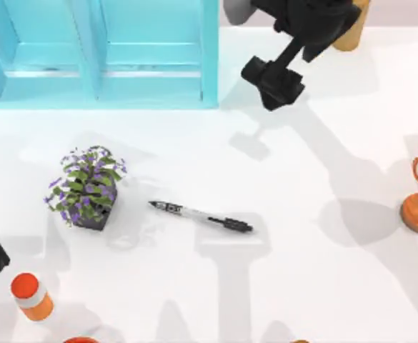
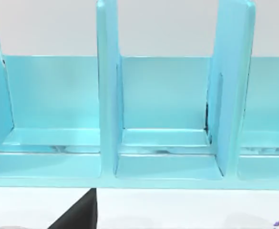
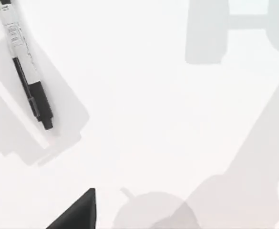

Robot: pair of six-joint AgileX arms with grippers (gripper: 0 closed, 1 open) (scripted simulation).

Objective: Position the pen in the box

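Pen (image 1: 200, 216): smooth plastic-looking barrel, black cap. Box (image 1: 101, 53) beyond pen: glossy turquoise, smooth. Table (image 1: 301, 286): matt white, smooth.

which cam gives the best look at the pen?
Top view: the slim white-grey pen with black cap lies whole on the white table, beside the purple-flowered potted plant. Right wrist view crops its tip end.

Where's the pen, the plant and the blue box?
pen (image 1: 200, 216), top view, middle of its barrel.
plant (image 1: 87, 186), top view, on its leaves.
blue box (image 1: 210, 50), top view, on its right wall.
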